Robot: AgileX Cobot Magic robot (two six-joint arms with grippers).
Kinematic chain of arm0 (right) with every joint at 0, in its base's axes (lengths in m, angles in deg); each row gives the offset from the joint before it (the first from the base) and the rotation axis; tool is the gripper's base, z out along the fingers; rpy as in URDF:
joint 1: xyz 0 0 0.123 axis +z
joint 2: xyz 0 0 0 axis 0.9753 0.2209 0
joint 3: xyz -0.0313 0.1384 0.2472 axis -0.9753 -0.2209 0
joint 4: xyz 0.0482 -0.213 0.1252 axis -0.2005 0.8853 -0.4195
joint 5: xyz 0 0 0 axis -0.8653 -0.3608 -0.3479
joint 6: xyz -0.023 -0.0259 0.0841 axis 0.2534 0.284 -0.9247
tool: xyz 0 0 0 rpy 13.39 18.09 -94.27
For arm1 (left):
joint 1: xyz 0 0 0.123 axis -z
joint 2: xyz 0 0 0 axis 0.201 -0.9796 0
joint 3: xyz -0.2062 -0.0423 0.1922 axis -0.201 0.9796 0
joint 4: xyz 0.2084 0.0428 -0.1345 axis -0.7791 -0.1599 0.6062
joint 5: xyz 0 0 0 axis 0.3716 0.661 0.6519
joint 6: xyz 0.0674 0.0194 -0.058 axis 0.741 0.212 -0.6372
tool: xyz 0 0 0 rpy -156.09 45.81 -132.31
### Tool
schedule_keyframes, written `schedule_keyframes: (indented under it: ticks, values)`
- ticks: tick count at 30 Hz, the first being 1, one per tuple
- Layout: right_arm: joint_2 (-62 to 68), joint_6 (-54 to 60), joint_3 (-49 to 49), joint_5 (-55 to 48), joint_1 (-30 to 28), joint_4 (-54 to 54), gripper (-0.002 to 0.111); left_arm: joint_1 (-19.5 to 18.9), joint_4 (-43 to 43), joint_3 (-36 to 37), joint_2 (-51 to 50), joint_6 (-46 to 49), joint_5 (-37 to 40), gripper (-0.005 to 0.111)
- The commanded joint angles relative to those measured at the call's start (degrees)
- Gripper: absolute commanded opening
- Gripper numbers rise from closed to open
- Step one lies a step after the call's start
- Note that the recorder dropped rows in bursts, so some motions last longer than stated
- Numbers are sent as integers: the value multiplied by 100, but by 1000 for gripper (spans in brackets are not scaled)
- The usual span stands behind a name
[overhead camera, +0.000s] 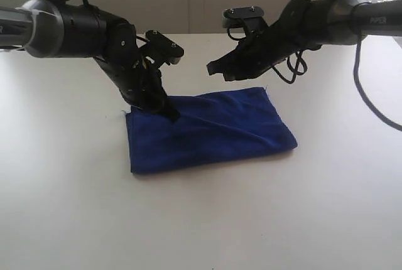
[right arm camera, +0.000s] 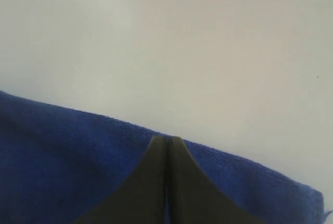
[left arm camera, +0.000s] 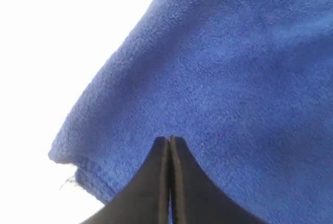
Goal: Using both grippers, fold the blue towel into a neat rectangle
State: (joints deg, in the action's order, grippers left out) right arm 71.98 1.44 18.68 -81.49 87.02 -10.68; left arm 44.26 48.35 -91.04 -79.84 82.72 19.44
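On the white table (overhead camera: 314, 220) in front of me, near its middle, lies the blue towel (overhead camera: 213, 133). It is spread as a rough rectangle, long sides running across from my left to my right and a little skewed. Its top surface is rumpled, with a soft ridge slanting across it, and the edges do not line up cleanly.

My left arm comes in from the left and bends steeply down, so that my left gripper (overhead camera: 171, 114) hovers above the towel near its far left corner. Its two fingers are nearly together with only a slight gap. From my left wrist I see no cloth caught between them, only fuzzy blue fabric just past the tips.

My right gripper (overhead camera: 212, 69) hangs in the air above the towel's far edge, clear of the cloth. Its fingers are closed on each other and hold nothing. From that wrist the far hem runs under the tips, with bare table beyond.

A small pale thread (left arm camera: 66, 182) sticks out from the towel's corner beside my left gripper.
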Motion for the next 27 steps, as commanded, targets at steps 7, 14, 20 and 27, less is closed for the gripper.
schedule_keyframes:
  ticks: [7, 14, 20, 27]
  values:
    - [200, 78, -6, 54, -24, 139, 0, -354, -54, -2, -273, -411, -1287, 0]
    - [481, 78, -16, 54, -24, 166, 0, -529, -37, -2, -605, -571, -1437, 0]
    - [651, -25, -16, 29, -87, 166, 0, -663, -76, -2, -774, -643, -862, 0]
    - [651, -138, -16, 7, -172, 155, 0, -801, -102, -4, -724, -643, -811, 0]
